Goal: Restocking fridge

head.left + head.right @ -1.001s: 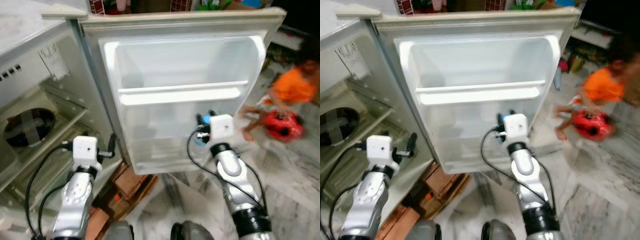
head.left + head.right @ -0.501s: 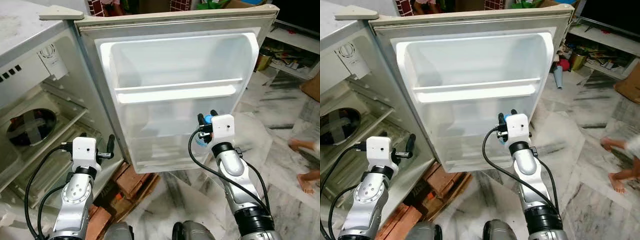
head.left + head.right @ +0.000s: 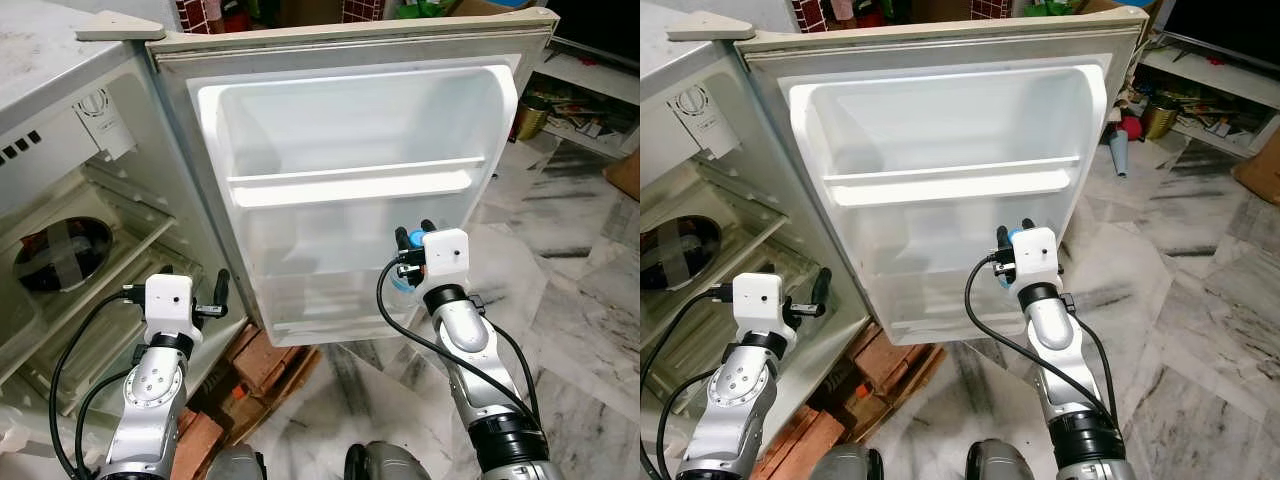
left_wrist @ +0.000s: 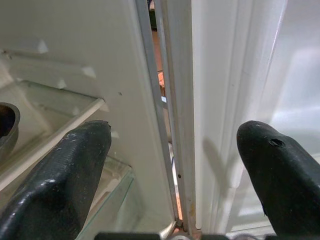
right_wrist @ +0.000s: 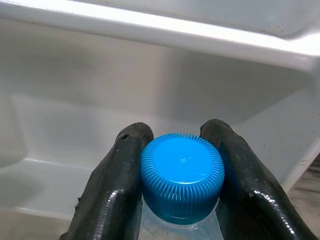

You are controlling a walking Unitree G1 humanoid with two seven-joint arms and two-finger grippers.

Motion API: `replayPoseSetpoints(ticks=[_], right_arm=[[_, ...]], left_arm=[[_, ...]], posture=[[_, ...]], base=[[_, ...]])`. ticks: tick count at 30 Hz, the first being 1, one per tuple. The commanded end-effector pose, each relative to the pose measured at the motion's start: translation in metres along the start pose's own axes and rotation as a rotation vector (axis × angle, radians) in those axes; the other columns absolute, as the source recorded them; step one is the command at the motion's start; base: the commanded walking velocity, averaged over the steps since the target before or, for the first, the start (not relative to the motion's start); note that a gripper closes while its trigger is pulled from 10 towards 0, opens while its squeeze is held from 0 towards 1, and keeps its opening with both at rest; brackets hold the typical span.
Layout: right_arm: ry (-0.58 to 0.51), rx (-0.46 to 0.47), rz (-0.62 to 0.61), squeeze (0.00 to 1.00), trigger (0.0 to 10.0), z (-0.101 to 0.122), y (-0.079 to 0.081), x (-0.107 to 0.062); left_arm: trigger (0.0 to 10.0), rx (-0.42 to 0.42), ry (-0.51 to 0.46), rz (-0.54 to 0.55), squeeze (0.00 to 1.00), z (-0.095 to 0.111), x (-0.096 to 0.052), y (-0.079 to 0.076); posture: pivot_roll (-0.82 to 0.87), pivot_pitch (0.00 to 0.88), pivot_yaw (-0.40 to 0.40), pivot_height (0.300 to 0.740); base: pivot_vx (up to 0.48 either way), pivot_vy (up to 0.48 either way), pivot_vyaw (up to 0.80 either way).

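Bottle clamped by its blue cap in the right gripper, facing the door shelf. Best lowered upright into the bin. Left gripper hangs idle, jaws apart.

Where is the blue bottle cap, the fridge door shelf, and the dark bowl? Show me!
blue bottle cap [image 5: 182, 176], right wrist view, its ridged top.
fridge door shelf [image 3: 355, 187], left eye view, the white front rail.
dark bowl [image 3: 60, 253], left eye view, its inside.
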State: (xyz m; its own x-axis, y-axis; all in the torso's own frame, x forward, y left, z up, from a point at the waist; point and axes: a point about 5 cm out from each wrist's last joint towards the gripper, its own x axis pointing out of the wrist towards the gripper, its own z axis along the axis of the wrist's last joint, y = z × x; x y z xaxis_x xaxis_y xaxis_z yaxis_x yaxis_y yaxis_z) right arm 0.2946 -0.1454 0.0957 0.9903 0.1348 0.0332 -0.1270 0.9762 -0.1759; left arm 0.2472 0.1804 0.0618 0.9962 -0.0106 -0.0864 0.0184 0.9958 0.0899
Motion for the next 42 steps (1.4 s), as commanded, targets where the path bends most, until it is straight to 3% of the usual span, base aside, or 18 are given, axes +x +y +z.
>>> replayPoseSetpoints(ticks=[1,10,36,42], right_arm=[[-0.026,0.001,-0.002,0.00,10.0,0.0049,-0.0007,0.0016],[-0.028,0.003,0.018,0.00,10.0,0.0062,0.0044,0.0034],[-0.020,0.001,0.017,0.00,10.0,0.0022,0.0031,0.0022],[-0.020,0.003,0.020,0.00,10.0,0.0019,0.0041,0.0018]], left_arm=[[10.0,0.010,0.017,0.002,0.00,-0.0024,-0.0014,0.0011],[10.0,0.007,0.014,-0.001,0.00,-0.0022,-0.0010,-0.0005],[10.0,-0.003,0.005,0.034,0.00,-0.0001,-0.0021,0.0019],[10.0,-0.004,0.007,0.031,0.00,-0.0006,-0.0024,0.0015]], posture=[[0.09,0.087,0.012,0.740],[0.08,0.094,0.004,0.740],[0.08,0.092,0.007,0.740],[0.08,0.095,0.007,0.706]], base=[[0.000,0.000,0.00],[0.208,0.000,0.00],[0.000,0.000,0.00],[0.000,0.000,0.00]])
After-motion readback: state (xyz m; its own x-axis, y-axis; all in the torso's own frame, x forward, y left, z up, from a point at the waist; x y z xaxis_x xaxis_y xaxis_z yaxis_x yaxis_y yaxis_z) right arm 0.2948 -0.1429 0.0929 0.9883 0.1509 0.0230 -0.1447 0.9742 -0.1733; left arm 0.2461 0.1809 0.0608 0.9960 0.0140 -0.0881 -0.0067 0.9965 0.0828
